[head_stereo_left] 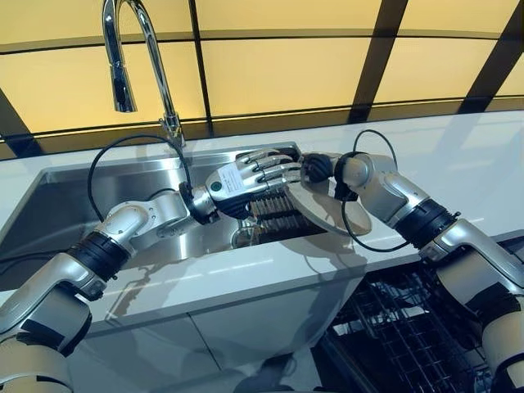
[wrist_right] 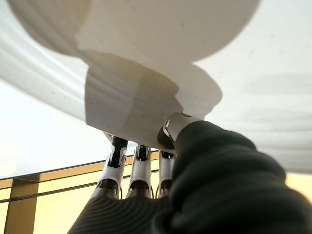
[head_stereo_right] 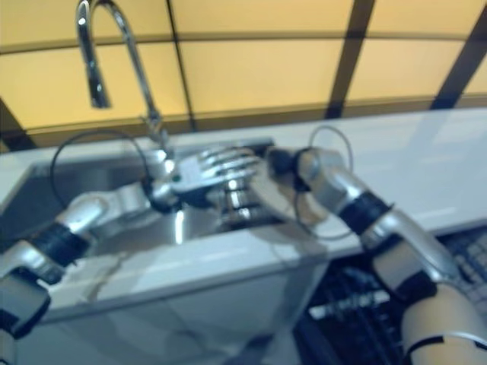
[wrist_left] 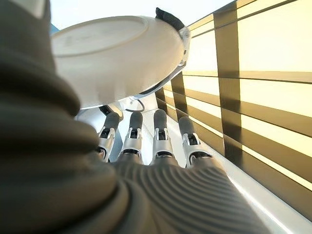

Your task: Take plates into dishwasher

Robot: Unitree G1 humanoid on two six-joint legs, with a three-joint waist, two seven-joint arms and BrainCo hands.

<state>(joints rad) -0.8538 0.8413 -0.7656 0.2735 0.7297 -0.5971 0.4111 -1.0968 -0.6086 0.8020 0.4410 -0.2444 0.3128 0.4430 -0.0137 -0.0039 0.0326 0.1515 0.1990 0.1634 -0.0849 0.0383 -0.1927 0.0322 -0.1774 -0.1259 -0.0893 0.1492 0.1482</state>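
Observation:
A white plate is held tilted over the right end of the sink. My right hand is shut on its far rim. In the right wrist view the thumb presses the plate's upper face while the fingers reach past the rim. My left hand hovers over the sink beside the plate, open, its fingertips straight and close to the plate's face; I cannot tell if they touch it.
A dark ribbed dish rack stands in the sink under both hands. A tall chrome faucet rises behind the sink. The open dishwasher's black wire rack lies below the counter at lower right.

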